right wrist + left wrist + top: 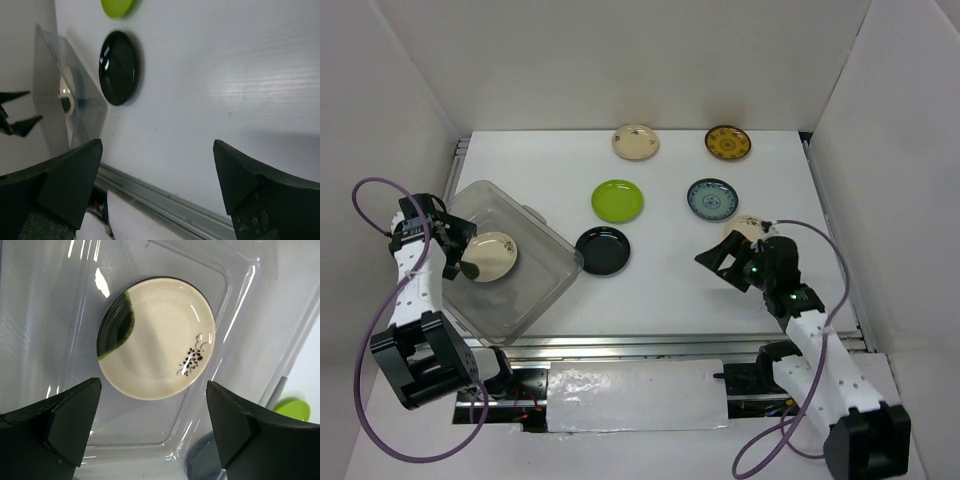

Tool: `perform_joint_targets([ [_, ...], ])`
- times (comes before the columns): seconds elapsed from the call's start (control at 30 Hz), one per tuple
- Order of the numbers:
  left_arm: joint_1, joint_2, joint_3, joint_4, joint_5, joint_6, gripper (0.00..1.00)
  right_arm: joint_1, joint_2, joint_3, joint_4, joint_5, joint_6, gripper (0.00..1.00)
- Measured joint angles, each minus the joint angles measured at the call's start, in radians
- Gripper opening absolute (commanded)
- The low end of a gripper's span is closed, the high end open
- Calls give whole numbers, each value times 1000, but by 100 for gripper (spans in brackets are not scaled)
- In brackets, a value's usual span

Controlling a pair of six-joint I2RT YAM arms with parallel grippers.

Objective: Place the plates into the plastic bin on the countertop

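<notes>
As a plate (157, 337) lies in the bin (240, 315) below our open left gripper (153, 390), our open right gripper (157, 145) must fetch another

Left tool (152, 390), right tool (157, 147): jaws wide.

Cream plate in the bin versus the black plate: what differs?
The cream plate lies inside the plastic bin; the black plate sits on the countertop beside it. The cream plate carries a small dark motif; the black plate is plain and glossy. Both are small and round.
</notes>
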State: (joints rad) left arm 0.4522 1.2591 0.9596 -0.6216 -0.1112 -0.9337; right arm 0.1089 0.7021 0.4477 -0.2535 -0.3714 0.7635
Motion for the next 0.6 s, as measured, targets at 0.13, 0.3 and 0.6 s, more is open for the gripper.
perform_joint_targets([
  [0.13,3,-25,33,-45,-8,40,99,202,227,-22,141,15,55,100],
  [0.3,0,-81,62,-90,25,108,99,416,552,66,261,61,108,99],
  [0.6,-178,-312,145,-140,158,300,99,505,1027,388,414,122,211,75],
])
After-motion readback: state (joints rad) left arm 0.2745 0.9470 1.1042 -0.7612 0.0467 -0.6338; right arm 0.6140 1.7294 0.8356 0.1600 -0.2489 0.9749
